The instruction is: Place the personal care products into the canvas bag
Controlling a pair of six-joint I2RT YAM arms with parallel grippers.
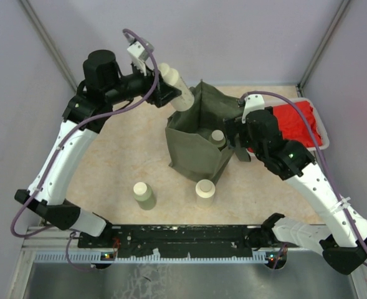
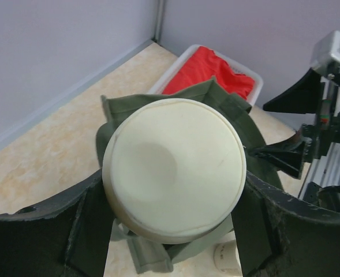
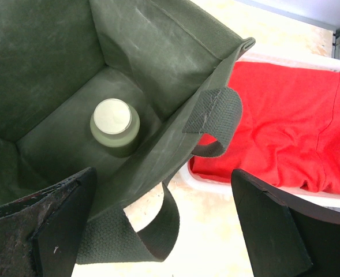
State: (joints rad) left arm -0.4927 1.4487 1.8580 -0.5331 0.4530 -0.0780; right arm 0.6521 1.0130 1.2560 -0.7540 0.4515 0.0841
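I am stretching my left arm (image 1: 65,149) far forward, my left end effector (image 1: 169,89) clamping a bottle (image 1: 182,96) between its fingers. I am bending my right arm (image 1: 323,187) inward, my right end effector (image 1: 233,138) gaping wide, pointing mostly sideways and slightly down.

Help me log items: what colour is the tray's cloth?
Red; the cloth shows best in right wrist view.

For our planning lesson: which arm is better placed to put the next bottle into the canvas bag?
Left. The left gripper holds a bottle at the canvas bag's far-left rim. The right gripper is open and empty, straddling the bag's right wall.
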